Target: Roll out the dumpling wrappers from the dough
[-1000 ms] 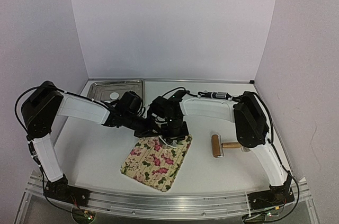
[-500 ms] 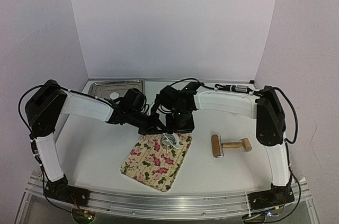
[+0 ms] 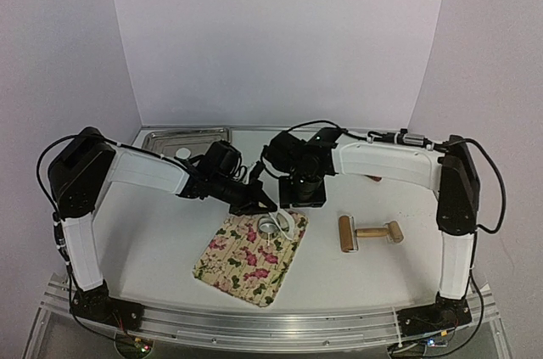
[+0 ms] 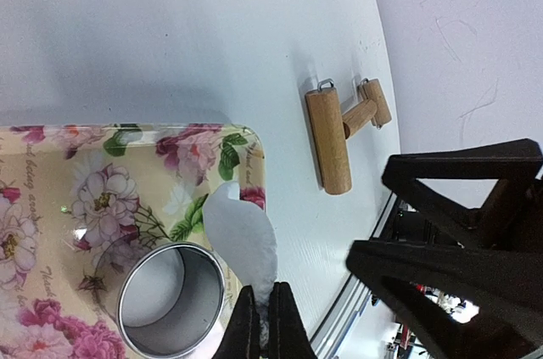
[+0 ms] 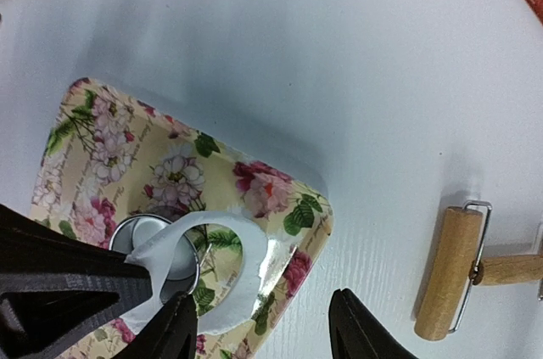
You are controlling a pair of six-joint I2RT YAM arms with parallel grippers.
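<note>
My left gripper point(image 4: 263, 325) is shut on a thin white dough point(image 4: 242, 236) scrap with a round hole, lifted off the floral mat point(image 3: 246, 261). Its far end still touches the mat's corner. The metal ring cutter point(image 4: 170, 295) stands on the mat beside it, with a white dumpling wrapper point(image 4: 154, 278) lying inside. In the right wrist view the dough point(image 5: 242, 278) loops over the cutter point(image 5: 157, 244). My right gripper point(image 5: 267, 329) hangs open above the mat's right corner, holding nothing. Another wrapper point(image 3: 182, 154) lies in the steel tray point(image 3: 204, 135).
A wooden rolling pin point(image 3: 346, 233) lies on the table right of the mat, also visible as the rolling pin point(image 5: 450, 274) in the right wrist view. The steel tray sits at the back left. The two grippers point(image 3: 284, 198) hang close together over the mat's far corner.
The right gripper opened, let go of the ring cutter and drew back off the mat. The left gripper shifted right and peeled the dough scrap up, uncovering the cutter.
</note>
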